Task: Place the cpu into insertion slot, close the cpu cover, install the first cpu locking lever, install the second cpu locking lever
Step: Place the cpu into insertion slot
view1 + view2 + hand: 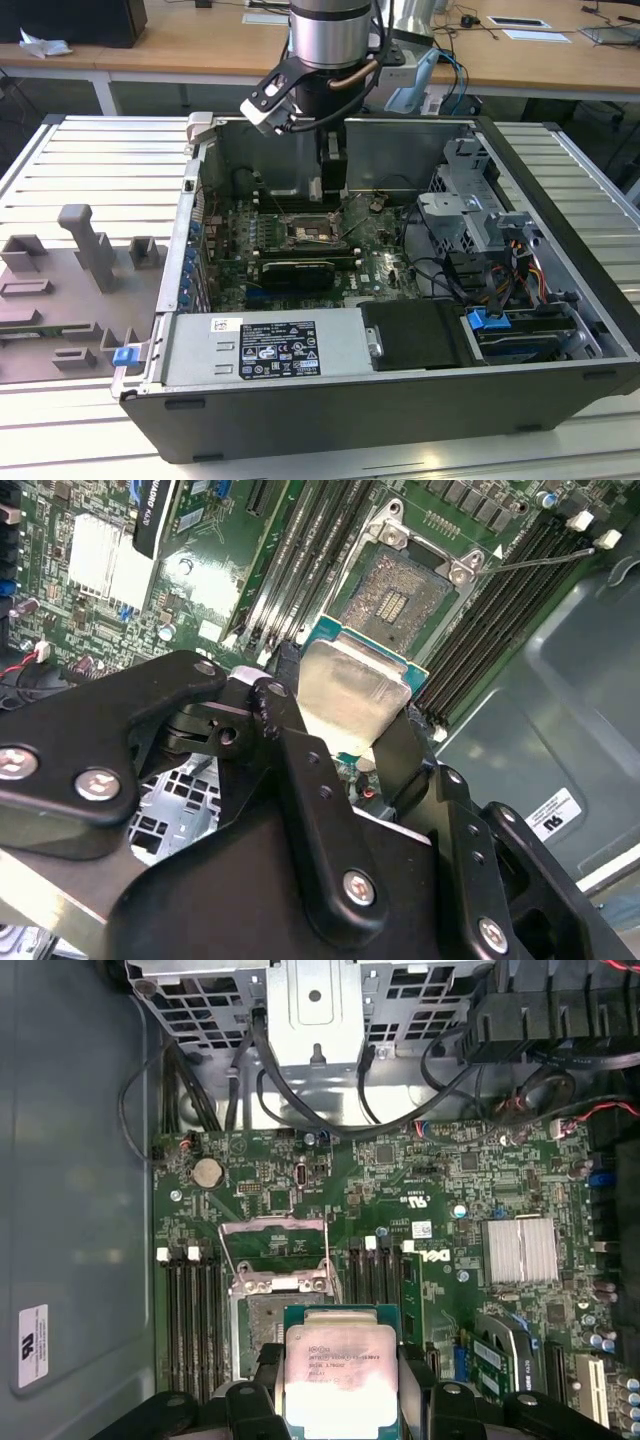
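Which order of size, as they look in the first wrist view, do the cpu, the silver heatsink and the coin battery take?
1. cpu: looks largest, but it is nearest the camera, so its true rank against the heatsink is unsure.
2. heatsink
3. battery: clearly smallest.

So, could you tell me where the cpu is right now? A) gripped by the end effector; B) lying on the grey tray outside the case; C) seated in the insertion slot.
A: in both wrist views the cpu is clamped in the end effector, above the board, and the insertion slot lies bare with its dark centre uncovered.
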Robot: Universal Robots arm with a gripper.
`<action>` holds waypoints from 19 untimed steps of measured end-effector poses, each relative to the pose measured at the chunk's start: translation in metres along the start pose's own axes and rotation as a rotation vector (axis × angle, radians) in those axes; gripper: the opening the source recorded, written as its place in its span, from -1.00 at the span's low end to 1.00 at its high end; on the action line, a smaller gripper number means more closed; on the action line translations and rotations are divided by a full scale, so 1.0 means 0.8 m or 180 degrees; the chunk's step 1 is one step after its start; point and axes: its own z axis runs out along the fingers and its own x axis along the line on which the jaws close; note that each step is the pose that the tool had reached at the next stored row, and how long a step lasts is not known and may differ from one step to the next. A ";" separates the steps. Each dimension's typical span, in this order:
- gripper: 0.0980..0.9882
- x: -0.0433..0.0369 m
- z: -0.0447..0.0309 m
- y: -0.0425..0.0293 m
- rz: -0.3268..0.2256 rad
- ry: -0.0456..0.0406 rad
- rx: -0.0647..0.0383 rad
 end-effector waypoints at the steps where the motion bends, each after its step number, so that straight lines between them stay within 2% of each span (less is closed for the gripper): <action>1: 0.00 0.000 0.0011 -0.0001 0.0000 0.0000 0.0000; 10: 0.00 0.000 0.0130 -0.0020 0.0000 0.0000 0.0000; 14: 0.00 0.000 0.0256 -0.0040 0.0000 0.0000 0.0000; 16: 0.00 -0.001 0.0374 -0.0070 -0.0011 0.0001 0.0000; 19: 0.00 -0.001 0.0457 -0.0091 -0.0123 0.0013 0.0002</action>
